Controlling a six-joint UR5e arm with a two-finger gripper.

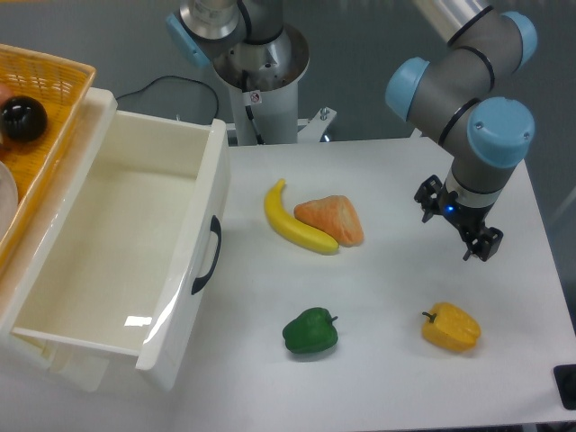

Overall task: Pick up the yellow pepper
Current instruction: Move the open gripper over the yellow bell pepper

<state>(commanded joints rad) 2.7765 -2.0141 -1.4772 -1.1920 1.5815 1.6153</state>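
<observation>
Tool [458, 223] hangs above the worktop [387, 180], over its right side, fingers spread and pinching nothing, though from this angle the gap is hard to read. Pepper [451, 328] sits near the front right, apart from the tool and nearer the camera; a green pepper [310, 331] lies well to its left, a banana [292, 223] farther back. The approach step is in hand. Next, the tool likely needs to travel forward, line up over the pepper, then descend and close.

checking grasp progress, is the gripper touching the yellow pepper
Apart. The camera view shows bare table between the gripper and the yellow pepper.
</observation>
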